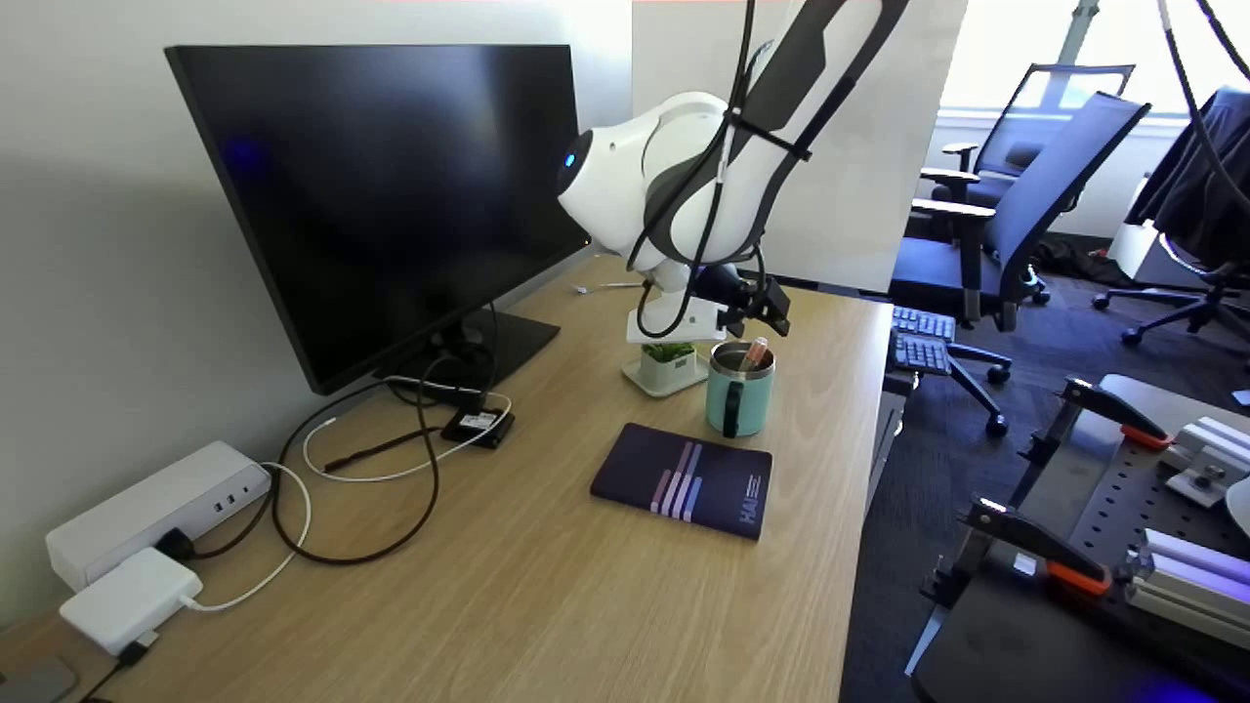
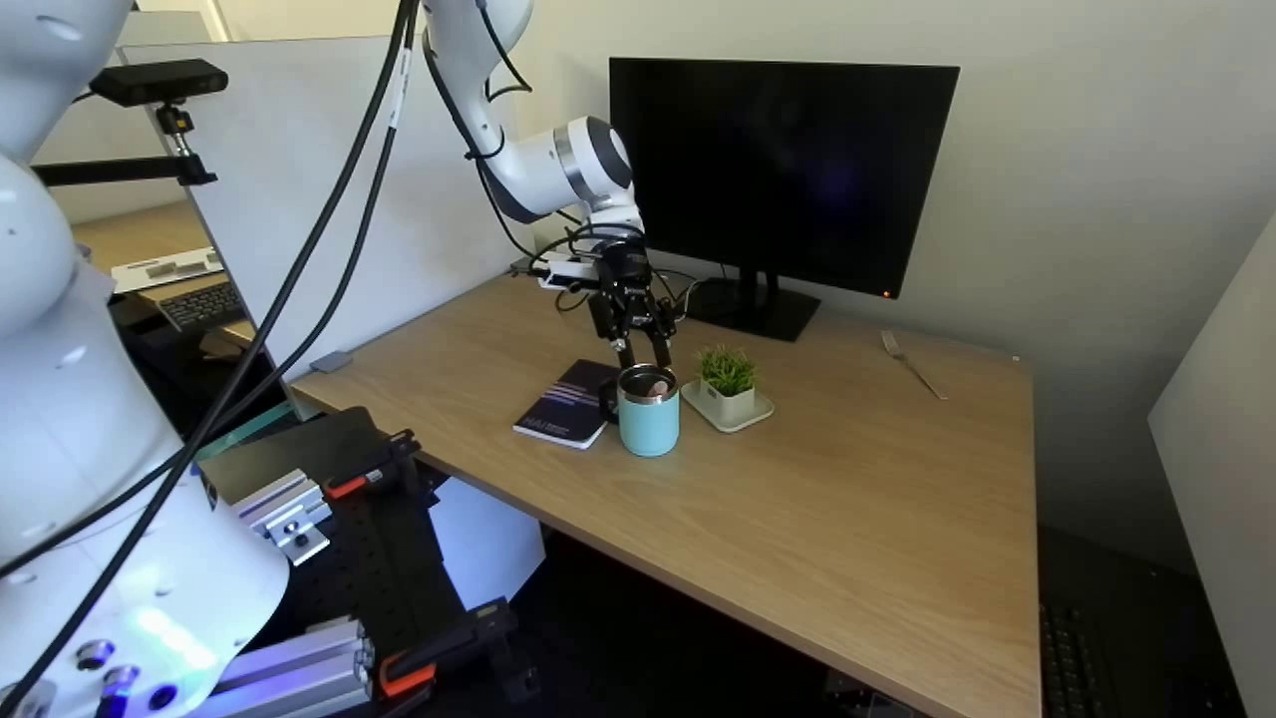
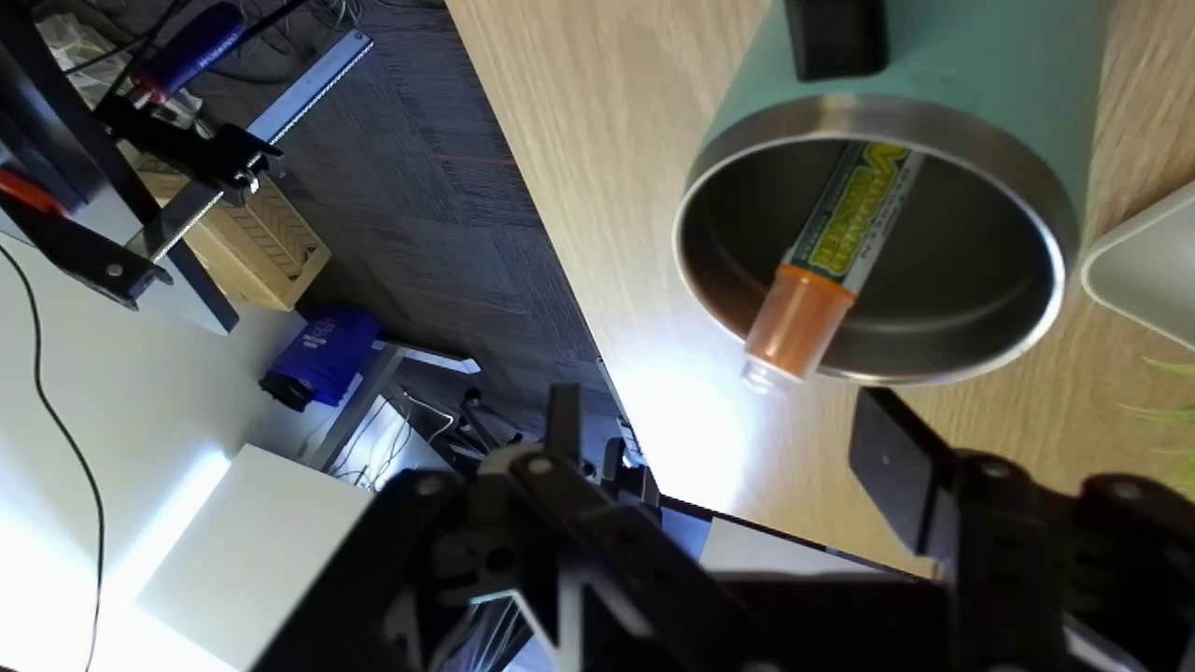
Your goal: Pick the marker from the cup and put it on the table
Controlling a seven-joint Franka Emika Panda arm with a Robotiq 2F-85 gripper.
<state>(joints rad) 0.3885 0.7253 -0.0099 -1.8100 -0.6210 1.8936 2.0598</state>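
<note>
We find the marker (image 3: 834,257) standing aslant in the cup (image 2: 650,424), its orange end (image 3: 800,317) poking past the steel rim and seeming to lean on it. Close by that rim, the gripper (image 2: 644,353) has its jaws spread well apart with nothing between them, so we have no hold on the marker yet. We expect it to be light and stiff, with a smooth barrel that may slip or turn in the grip, so a gentle but sure squeeze should do. The orange end looks like our best place to take it; the clear tip (image 3: 770,375) beyond gives us little to pinch and, if it is part of a cap, might pull loose. We would also mind the rim, since knocking it could tip the cup or drag it across the table (image 2: 847,519). Apart from the marker we see nothing in the cup, though its inside is dark. Just beside the cup, a white pot (image 2: 733,404) holds a green plant (image 2: 727,369) and stands on a pale tray (image 2: 764,407); none of it belongs to our job, but all of it sits near enough to brush in passing.
</note>
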